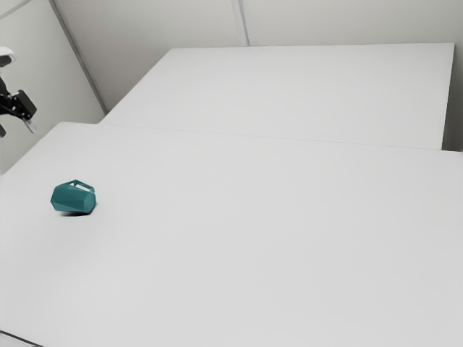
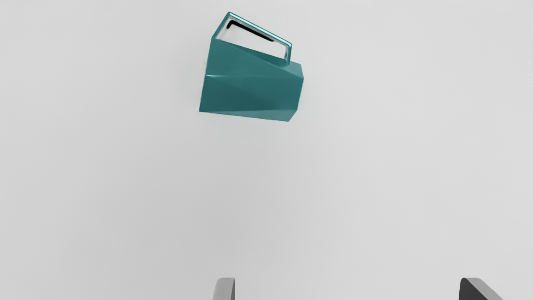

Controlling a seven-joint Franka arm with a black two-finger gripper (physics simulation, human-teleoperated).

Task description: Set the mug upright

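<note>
My gripper point(image 1: 29, 126) hangs at the exterior view's left edge, above the table and apart from the mug. In the wrist view the fingertips of the gripper point(image 2: 347, 287) stand wide apart with nothing between them. The teal faceted mug point(image 1: 73, 198) lies on its side on the white table point(image 1: 253, 231), below my gripper and a little toward the exterior view's right. In the wrist view the mug point(image 2: 254, 85) lies ahead of the fingertips, its angular handle along one side. The inside of the mug is hidden.
Behind the table, a second white surface point(image 1: 289, 90) extends toward the back wall. A dark thin line point(image 1: 20, 338) crosses the exterior view's lower left corner; I cannot tell what it is.
</note>
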